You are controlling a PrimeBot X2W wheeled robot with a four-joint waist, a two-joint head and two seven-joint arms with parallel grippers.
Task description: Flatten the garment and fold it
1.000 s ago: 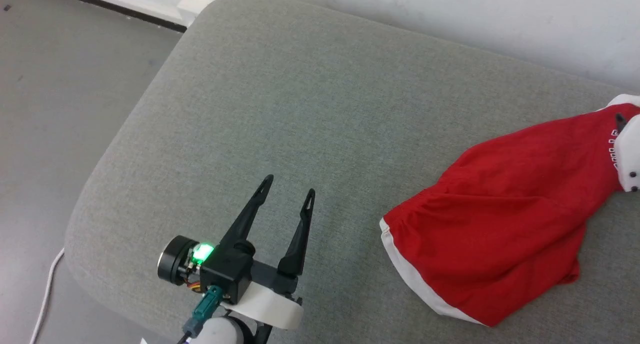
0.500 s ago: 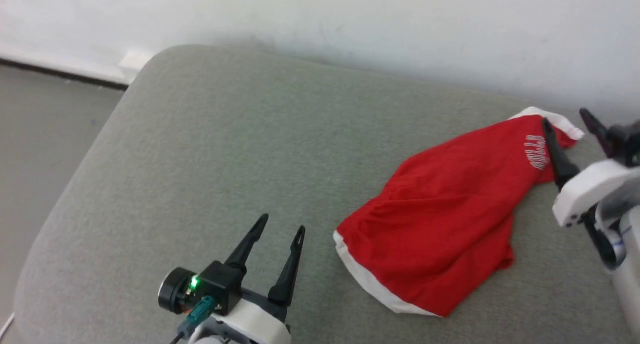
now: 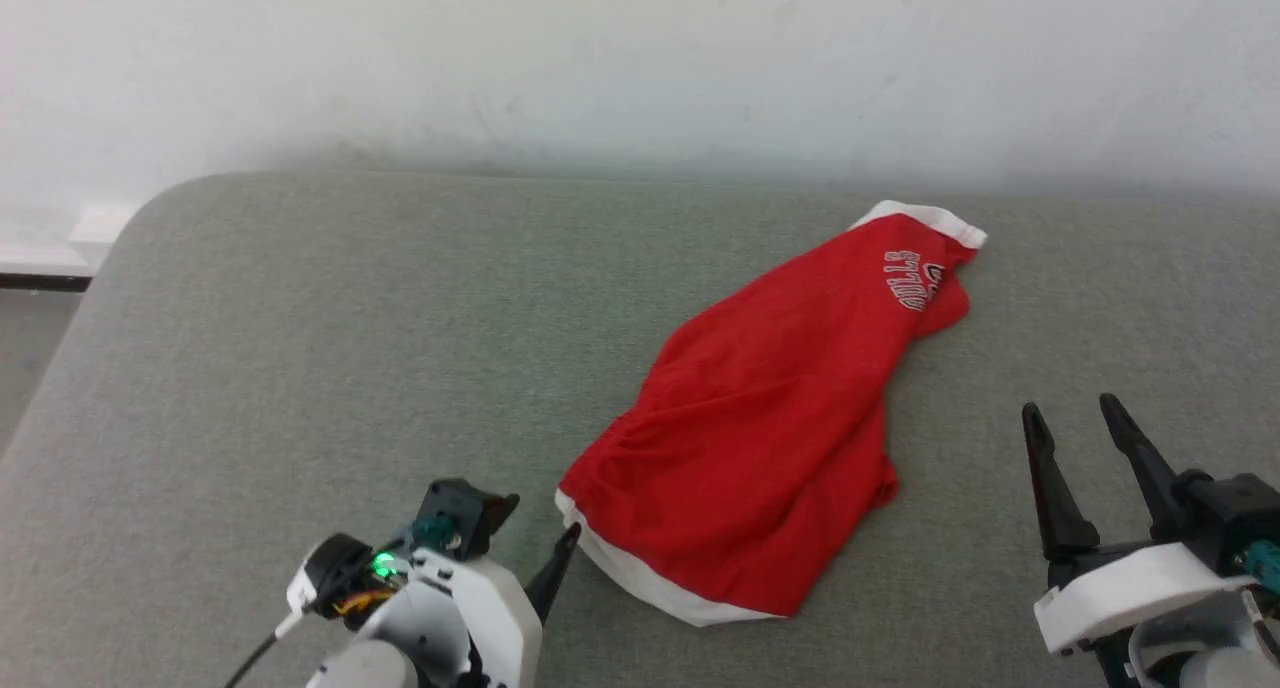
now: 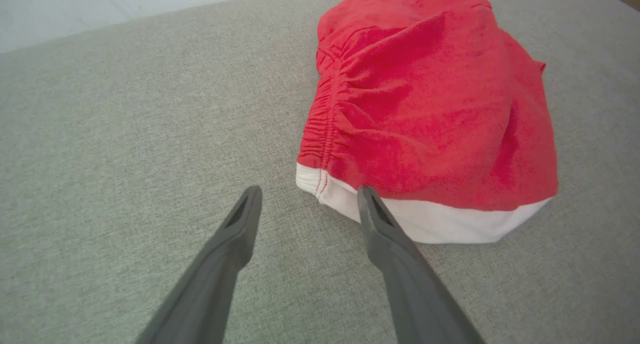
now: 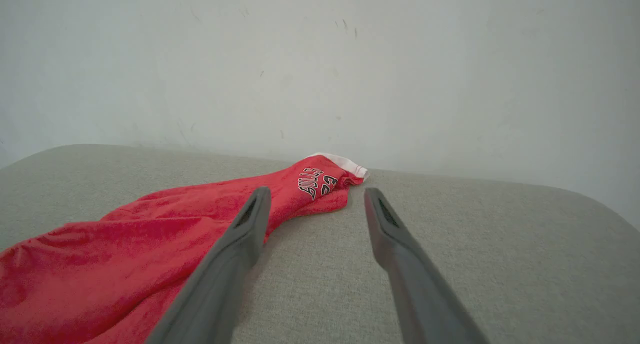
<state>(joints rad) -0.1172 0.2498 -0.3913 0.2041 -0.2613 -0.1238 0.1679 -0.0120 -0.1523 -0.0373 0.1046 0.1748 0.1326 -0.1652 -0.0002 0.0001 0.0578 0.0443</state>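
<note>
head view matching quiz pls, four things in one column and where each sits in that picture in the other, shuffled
Things:
1. garment
2. left gripper
3. right gripper
4. wall

Places in the head view:
a. lower right
b. across the top
c. lower left
d. middle

Pairs: 1-d, 2-c, 3-a, 4-b
</note>
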